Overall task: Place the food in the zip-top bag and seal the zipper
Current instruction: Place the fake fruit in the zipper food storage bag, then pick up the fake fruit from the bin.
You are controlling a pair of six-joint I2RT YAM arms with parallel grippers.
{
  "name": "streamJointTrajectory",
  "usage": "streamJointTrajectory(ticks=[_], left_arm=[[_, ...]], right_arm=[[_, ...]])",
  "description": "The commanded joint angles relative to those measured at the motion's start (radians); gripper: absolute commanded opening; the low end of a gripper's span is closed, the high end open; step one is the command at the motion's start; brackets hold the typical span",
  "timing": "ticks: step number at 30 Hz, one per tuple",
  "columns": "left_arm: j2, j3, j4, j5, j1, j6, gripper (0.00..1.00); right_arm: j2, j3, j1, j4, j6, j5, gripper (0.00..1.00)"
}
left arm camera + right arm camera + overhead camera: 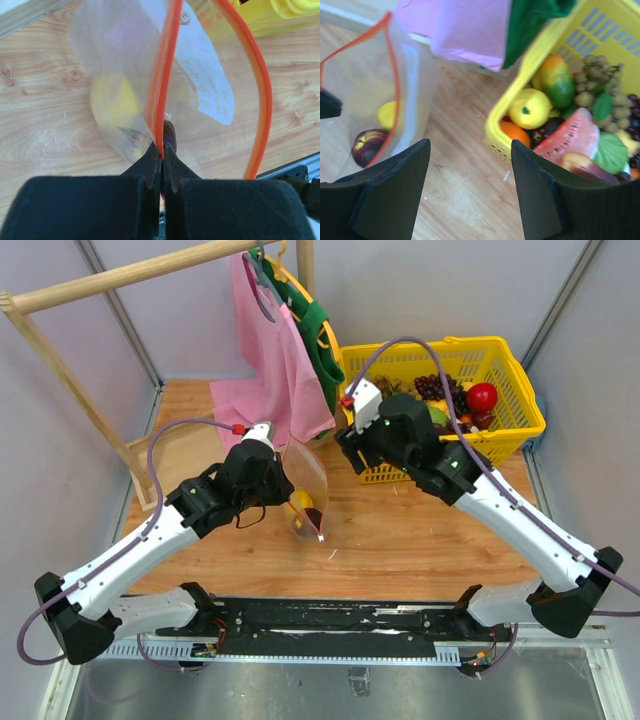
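Observation:
The clear zip-top bag stands open on the wooden table, its red-orange zipper spread wide. My left gripper is shut on one zipper edge and holds the bag's mouth up. A yellow piece of food and a dark red apple-like fruit lie inside the bag. My right gripper is open and empty above the table, between the bag and the yellow basket. A yellow fruit and an orange sit in the basket.
The yellow basket at the back right holds grapes, a red fruit, a watermelon slice and more toy produce. Pink and green clothes hang from a wooden rack at the back.

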Motion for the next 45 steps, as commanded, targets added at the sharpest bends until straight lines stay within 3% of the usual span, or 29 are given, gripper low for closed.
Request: streamJointTrajectory(ticks=[1,9,22,35,45], left_arm=[[0.01,0.032,0.029,0.004,0.003,-0.006,0.0],[0.012,0.026,0.064,0.018,0.003,0.007,0.0],[0.037,0.011,0.115,0.067,0.003,0.024,0.0],[0.034,-0.025,0.143,0.073,0.002,0.054,0.0],[0.029,-0.03,0.139,0.048,0.003,0.067,0.0]], right_arm=[[-0.03,0.064,-0.11,-0.079,0.002,-0.007,0.67],[0.032,0.095,-0.424,-0.079,0.056,0.038,0.73],[0.3,0.082,-0.785,0.247,0.18,0.212,0.75],[0.625,0.226,-0.845,0.463,0.293,0.415,0.86],[0.804,0.349,-0.871,0.424,0.346,0.459,0.9]])
